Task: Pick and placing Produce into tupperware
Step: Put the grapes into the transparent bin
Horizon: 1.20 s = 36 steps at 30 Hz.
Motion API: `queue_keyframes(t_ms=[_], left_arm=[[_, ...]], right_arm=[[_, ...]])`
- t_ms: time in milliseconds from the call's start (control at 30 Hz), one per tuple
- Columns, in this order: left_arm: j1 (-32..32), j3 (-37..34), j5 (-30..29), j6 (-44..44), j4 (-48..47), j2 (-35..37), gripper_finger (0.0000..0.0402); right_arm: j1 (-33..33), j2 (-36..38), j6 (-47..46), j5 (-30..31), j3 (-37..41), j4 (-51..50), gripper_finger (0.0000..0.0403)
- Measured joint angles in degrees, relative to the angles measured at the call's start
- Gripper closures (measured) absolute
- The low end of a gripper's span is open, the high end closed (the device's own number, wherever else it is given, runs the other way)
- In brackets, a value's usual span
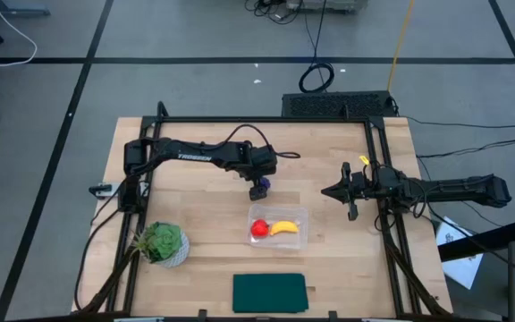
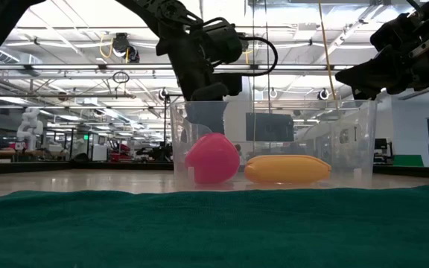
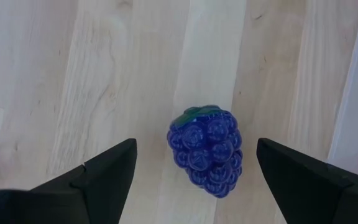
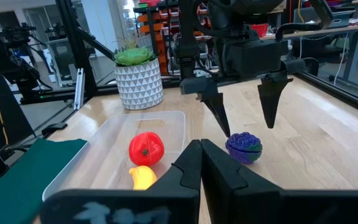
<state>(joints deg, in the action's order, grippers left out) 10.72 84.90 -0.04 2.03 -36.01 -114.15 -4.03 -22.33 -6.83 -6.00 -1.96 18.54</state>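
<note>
1. Purple grape bunch [image 3: 206,151] lying alone on the bare wooden table [image 1: 195,143], directly under the left gripper [image 1: 258,190], just beyond the far-left corner of the tupperware [image 1: 299,240] and apart from its wall.
2. Left gripper poised right above the bunch, fingers [image 3: 102,172] spread wide and empty, one to each side of the grapes with clear wood showing on both sides; tips above table level, nothing touched.
3. Key relation, judged: bunch centred between the open fingers, long axis from green stem cap to tapered tip running across the line joining the fingers, so a closing pinch would take the narrower width. Only a straight descent apparently needed before closing.
4. Tupperware just to the near-right of the grapes, already holding the red fruit [image 1: 259,229] on its left and the yellow banana [image 1: 283,228] on its right, the two just beside each other; probably a short lift over the wall and a carry toward the near-right after the grasp.
5. Right gripper [image 1: 331,190] farther right, hanging above the table beyond the container's far-right corner, fingers pressed together and holding nothing; well apart from the grapes, so clearly the less suited arm for this piece.
</note>
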Motion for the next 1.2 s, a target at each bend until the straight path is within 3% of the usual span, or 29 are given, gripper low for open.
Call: queue_keyframes(t_ms=[1200], left_arm=[[0.17, 0.04, 1.5, -1.76, 3.3, -6.18, 0.0064]], right_arm=[[0.0, -0.25, -0.02, -0.05, 0.0, -0.09, 0.0403]])
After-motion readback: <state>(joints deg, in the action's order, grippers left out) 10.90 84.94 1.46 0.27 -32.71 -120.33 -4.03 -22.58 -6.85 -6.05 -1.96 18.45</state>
